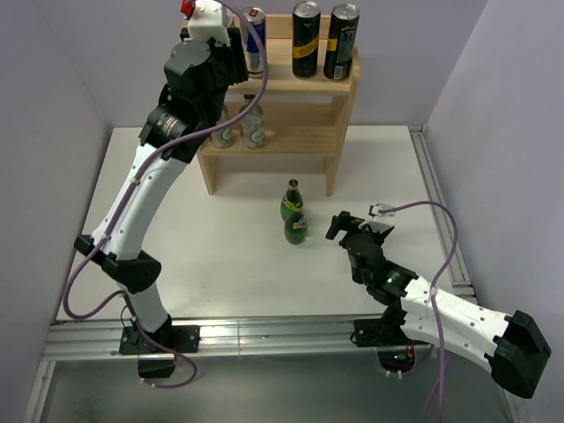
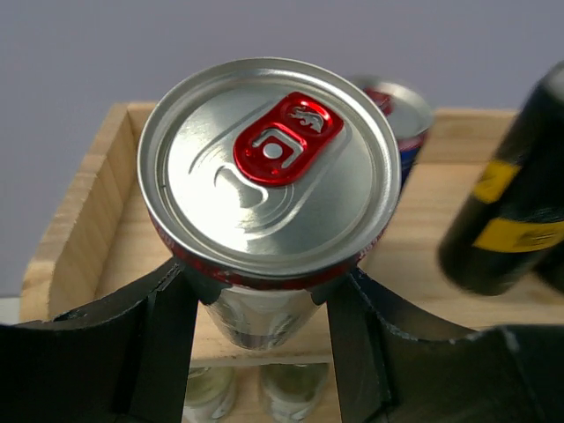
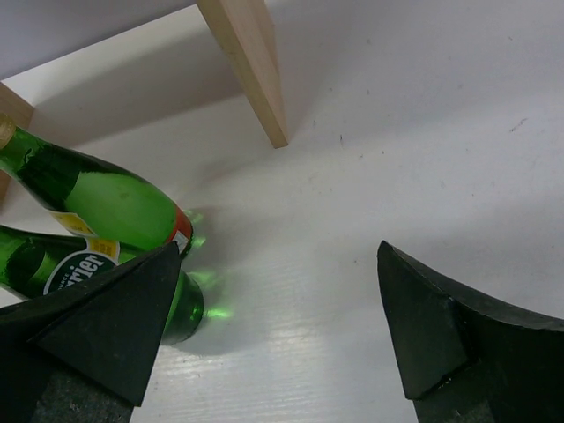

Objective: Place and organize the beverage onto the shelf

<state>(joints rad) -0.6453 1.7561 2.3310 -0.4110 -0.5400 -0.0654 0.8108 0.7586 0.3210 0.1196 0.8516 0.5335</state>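
My left gripper (image 2: 264, 280) is shut on a silver can with a red pull tab (image 2: 269, 167), held over the left end of the upper board of the light-wood shelf (image 2: 97, 238). From above, that gripper (image 1: 201, 22) is at the shelf (image 1: 308, 141) top left, beside a blue-and-silver can (image 1: 254, 37). Two black-and-yellow cans (image 1: 306, 40) (image 1: 341, 42) stand on the upper board. Two clear bottles (image 1: 253, 129) are on the lower tier. Two green bottles (image 1: 292, 198) (image 1: 296, 228) stand on the table. My right gripper (image 1: 357, 220) is open just right of them, empty.
In the right wrist view the green bottles (image 3: 106, 198) lean past my left finger (image 3: 106, 326), and a shelf leg (image 3: 251, 70) stands beyond. Walls close the table at the back and both sides. A metal rail (image 1: 436, 203) runs along the right edge.
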